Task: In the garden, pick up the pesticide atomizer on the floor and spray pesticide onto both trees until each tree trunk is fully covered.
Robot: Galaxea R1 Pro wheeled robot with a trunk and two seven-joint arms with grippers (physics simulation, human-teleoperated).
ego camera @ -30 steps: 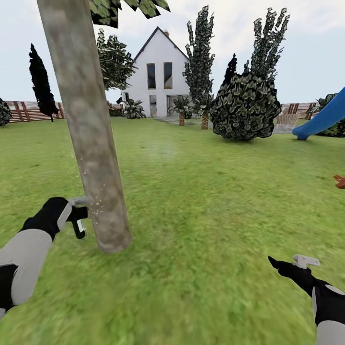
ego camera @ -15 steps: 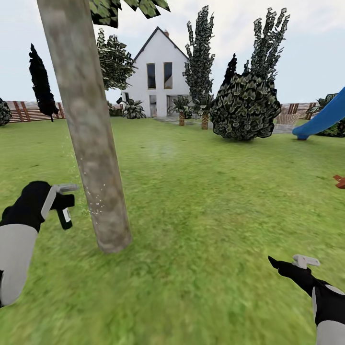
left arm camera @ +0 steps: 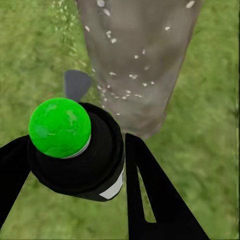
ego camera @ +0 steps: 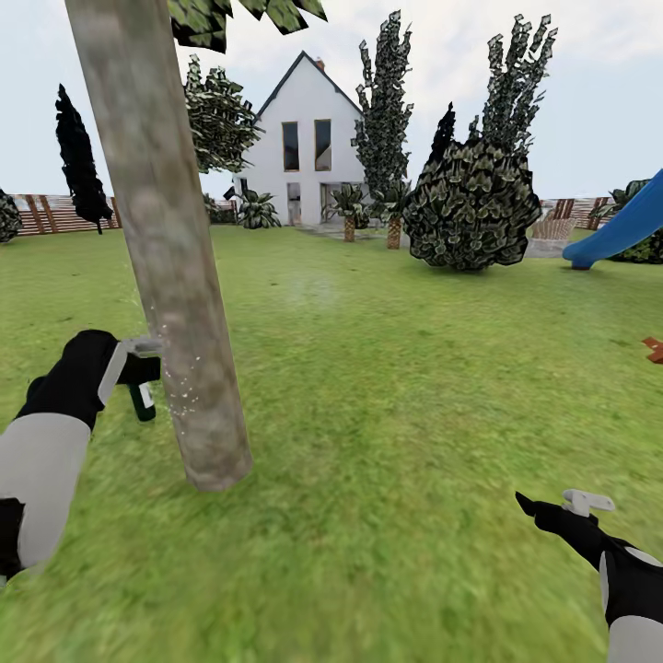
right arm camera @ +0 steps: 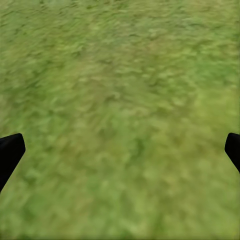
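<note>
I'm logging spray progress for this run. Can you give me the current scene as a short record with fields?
setting: green lawn, white house and brown fence behind
left gripper: shut on the pesticide atomizer, pointed at the trunk
tree trunk: close by the atomizer; whitish pesticide speckles on its lower part
trunk coverage: partial; upper trunk looks bare
right gripper: open, low over grass, holding nothing
</note>
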